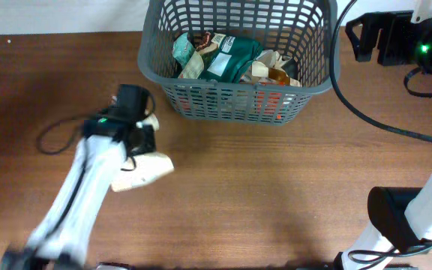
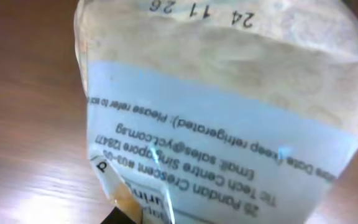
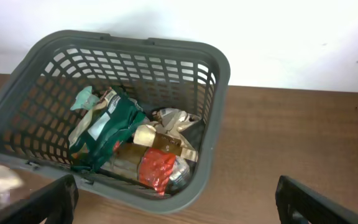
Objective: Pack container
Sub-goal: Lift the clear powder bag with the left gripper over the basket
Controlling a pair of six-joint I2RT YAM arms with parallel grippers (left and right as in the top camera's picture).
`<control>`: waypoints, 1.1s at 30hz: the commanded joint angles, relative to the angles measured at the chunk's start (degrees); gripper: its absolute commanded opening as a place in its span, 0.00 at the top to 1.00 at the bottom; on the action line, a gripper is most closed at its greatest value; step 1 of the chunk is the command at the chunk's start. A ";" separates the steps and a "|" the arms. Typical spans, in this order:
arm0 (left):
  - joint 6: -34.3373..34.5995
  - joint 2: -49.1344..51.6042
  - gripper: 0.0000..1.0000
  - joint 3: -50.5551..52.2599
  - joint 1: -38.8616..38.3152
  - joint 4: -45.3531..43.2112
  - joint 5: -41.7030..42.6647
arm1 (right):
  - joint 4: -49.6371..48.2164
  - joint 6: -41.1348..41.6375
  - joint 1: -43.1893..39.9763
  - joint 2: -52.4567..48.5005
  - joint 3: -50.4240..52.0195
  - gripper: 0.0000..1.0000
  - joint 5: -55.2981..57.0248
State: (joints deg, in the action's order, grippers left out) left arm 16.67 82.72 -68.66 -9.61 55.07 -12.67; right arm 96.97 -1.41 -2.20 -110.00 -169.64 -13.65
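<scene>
Container sits at the far centre of the table, part-filled with snack packets. Near its front left corner the left gripper is clamped on a pale packet. The right gripper hangs beside the basket's right side, jaws wide apart and holding nothing. Judgement: lift the packet well above the rim before crossing, release it low over the pile so it cannot bounce out, and keep the right arm clear of that path.
</scene>
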 commanded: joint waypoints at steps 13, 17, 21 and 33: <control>-3.98 -28.37 0.98 -2.34 0.31 -8.41 -8.15 | 0.35 -0.22 0.31 0.02 -0.02 0.01 -0.79; -7.78 -25.22 0.98 -4.46 0.31 -16.39 -8.20 | 0.35 -0.20 0.31 0.04 -0.02 0.01 -0.81; -11.04 -16.00 0.99 -12.63 1.79 -19.74 -8.15 | 0.35 -0.17 0.31 0.02 -0.02 0.01 -0.79; -16.31 7.80 0.99 -46.75 2.27 -19.41 -6.05 | 0.35 -0.20 0.31 0.02 -0.02 0.01 -0.79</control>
State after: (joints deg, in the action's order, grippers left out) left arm 2.52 86.11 -107.74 -7.57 35.94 -19.49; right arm 96.95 -1.56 -2.20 -110.00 -169.64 -13.65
